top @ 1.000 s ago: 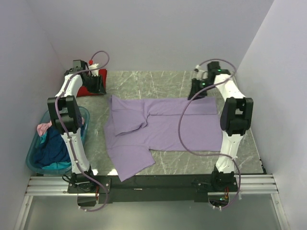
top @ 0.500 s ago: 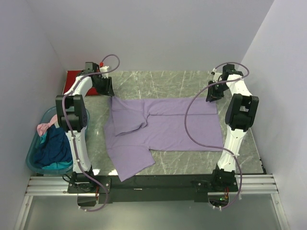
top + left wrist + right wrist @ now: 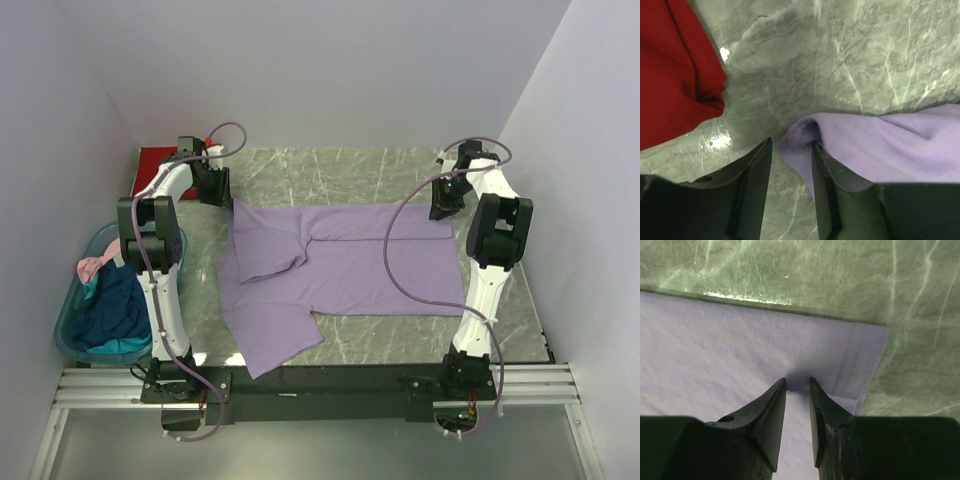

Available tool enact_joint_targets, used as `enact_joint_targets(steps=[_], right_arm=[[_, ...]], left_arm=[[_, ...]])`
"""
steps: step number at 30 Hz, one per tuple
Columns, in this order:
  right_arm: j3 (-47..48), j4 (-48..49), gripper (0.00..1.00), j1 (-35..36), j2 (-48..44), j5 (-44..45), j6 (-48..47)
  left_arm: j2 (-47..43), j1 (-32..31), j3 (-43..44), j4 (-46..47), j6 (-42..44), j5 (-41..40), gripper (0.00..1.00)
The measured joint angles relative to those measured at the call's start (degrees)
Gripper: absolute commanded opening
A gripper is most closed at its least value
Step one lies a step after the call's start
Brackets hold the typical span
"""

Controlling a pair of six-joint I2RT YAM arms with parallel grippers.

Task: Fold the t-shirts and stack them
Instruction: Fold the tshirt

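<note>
Two end effectors are sitting at the far corners of the purple shirt, which is lying spread on the worktop. The right end effector is at the cloth by the hem corner, fingers still apart. The left end effector is straddling a bunched corner, fingers apart; whether it is squeezing, I cannot tell. The red shirt is lying near it.

Top external: high behind the arm bases, looking down over the whole table. Left wrist: close, looking down at the purple shirt, far-left corner. Right wrist: close, far-right corner. The top view shows both corners.
</note>
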Motion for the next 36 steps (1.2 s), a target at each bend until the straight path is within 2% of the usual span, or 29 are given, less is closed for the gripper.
enact_joint_targets(steps=[5,6,8,9,12,14,24,26,29,32,36], right_arm=[[1.3,0.0,0.33,0.0,0.7,1.0,0.0],[1.5,0.0,0.33,0.0,0.8,1.2,0.0],[1.6,0.0,0.32,0.1,0.9,1.6,0.0],[1.7,0.0,0.32,0.2,0.9,1.9,0.0],[2.1,-0.1,0.32,0.5,1.1,3.4,0.0],[2.7,-0.3,0.32,0.7,1.5,4.6,0.1],[6.4,-1.9,0.31,1.3,3.3,9.0,0.8],[7.3,-2.4,0.32,1.3,3.9,9.3,1.0],[7.9,-2.9,0.37,1.3,4.2,9.0,1.0],[7.9,-3.1,0.44,1.3,4.2,7.0,0.8],[7.8,-3.3,0.46,1.5,3.3,1.6,0.4]], left_arm=[[0.6,0.0,0.0,0.0,0.2,0.1,0.42],[0.7,0.0,-0.1,0.0,0.1,0.1,0.34],[0.7,0.0,-0.5,0.0,0.0,0.1,0.25],[0.7,0.0,-0.5,0.0,0.0,0.1,0.15],[0.7,0.0,-0.5,0.1,0.0,-0.4,0.03],[0.7,0.2,-0.8,0.4,-0.1,-1.7,0.01],[0.2,0.4,-2.2,3.3,-2.0,-8.7,0.01],[0.3,0.4,-1.9,3.2,-2.3,-9.2,0.09],[0.6,0.6,-0.9,2.2,-2.0,-8.9,0.36],[-0.5,1.4,-1.7,2.3,-1.2,-7.5,0.42],[-5.4,2.4,-3.8,0.7,0.2,-5.6,0.41]])
